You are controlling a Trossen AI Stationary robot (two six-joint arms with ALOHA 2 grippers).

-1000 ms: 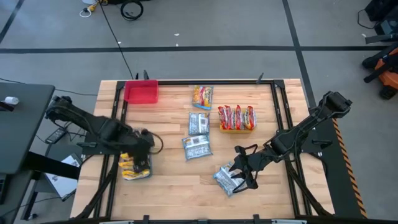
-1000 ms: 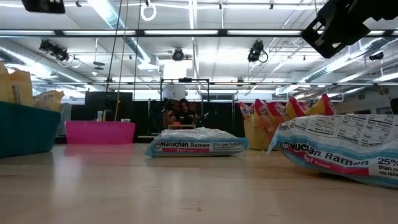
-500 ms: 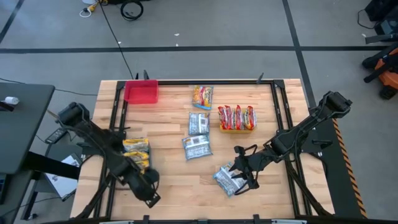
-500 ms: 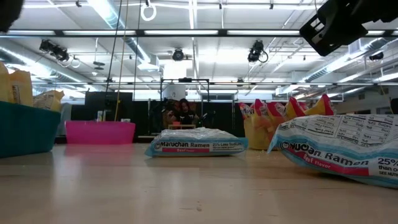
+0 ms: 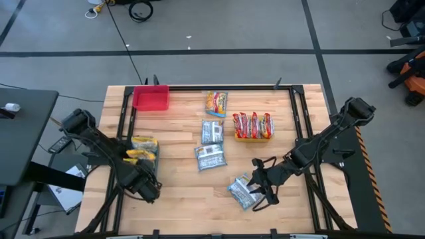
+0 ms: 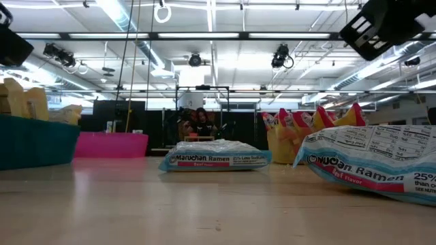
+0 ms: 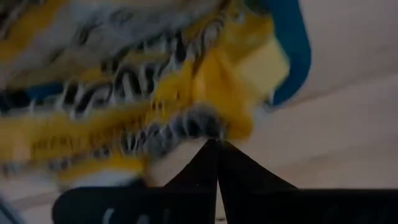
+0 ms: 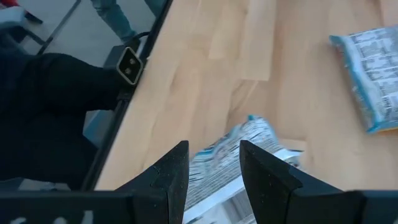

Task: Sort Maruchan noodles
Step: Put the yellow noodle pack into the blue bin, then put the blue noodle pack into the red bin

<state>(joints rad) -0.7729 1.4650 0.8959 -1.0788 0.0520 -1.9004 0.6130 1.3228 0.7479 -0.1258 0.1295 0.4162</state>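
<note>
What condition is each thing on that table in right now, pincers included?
Left pincer: shut, empty.
Right pincer: open, over a silver-blue packet.
Teal bin: holds yellow packets.
Yellow bin: red packets standing upright.
Red bin: empty.
Two silver-blue packets: lying flat.

blurred yellow packets, blue bin edge-cropped

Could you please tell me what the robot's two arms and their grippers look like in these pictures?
Both arms are dark, nearly black, built of slim jointed segments with black cables looped alongside. The left gripper ends in two flat, pointed black fingers. The right gripper has two pointed matte black fingers with a slightly grainy surface.
</note>
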